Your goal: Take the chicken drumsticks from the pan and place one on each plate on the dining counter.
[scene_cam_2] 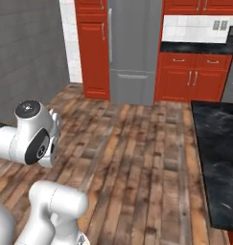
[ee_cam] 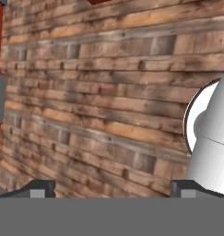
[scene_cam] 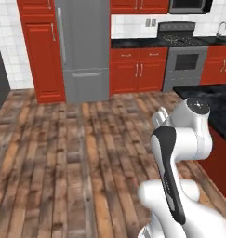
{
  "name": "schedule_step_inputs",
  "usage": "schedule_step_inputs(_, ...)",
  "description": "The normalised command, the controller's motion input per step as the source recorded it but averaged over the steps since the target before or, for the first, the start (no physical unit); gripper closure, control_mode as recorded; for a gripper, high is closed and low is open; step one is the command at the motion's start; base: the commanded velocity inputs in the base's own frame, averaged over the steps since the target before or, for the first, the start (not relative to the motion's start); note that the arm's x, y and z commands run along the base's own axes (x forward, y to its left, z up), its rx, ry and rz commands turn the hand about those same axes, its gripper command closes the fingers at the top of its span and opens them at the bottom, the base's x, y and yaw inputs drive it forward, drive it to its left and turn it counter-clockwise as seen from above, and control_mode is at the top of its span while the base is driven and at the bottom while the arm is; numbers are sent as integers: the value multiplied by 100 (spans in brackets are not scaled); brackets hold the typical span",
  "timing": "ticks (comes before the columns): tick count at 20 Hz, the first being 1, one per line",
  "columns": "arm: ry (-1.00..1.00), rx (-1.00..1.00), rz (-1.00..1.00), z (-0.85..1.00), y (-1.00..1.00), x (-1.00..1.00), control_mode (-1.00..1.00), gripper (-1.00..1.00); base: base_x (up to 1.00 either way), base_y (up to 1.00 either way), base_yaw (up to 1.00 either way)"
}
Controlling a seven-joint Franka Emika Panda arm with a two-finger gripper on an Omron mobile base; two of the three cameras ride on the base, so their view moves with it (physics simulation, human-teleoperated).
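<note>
Wood: you see brown plank floor [scene_cam: 63,153] under the robot in all three views; nothing lies on it.
Dining counter: one dining counter [scene_cam_2: 218,158], glossy black top with white veins and a red side panel, stands on the right of both base views; the part of its top you can see is bare.
Long axis: the top of the dining counter runs away from you, toward the back wall.
Gripper: one gripper [ee_cam: 112,186]; in the hand view its two dark finger tips stand far apart at the bottom, spread wide, with nothing between them, and it looks at the floor.
Arm: it is folded close above the base, elbow up.
Fridge: one grey fridge [scene_cam: 82,46] at the back wall.
Stove: one stove [scene_cam: 184,56] to the right of the fridge, with a black worktop [scene_cam: 133,42] beside it.
Cabinets: red cabinets [scene_cam: 137,69] stand between the fridge and the stove.
</note>
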Motion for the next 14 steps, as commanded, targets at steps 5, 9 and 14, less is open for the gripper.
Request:
schedule_step_inputs(5, 0, 0, 0, 0, 0, 0, 100, -100, 100, 30, -13)
schedule_step_inputs(9, 0, 0, 0, 0, 0, 0, 100, -100, 100, 3, -16)
schedule_step_inputs(14, 0, 0, 0, 0, 0, 0, 100, -100, 100, 0, -34)
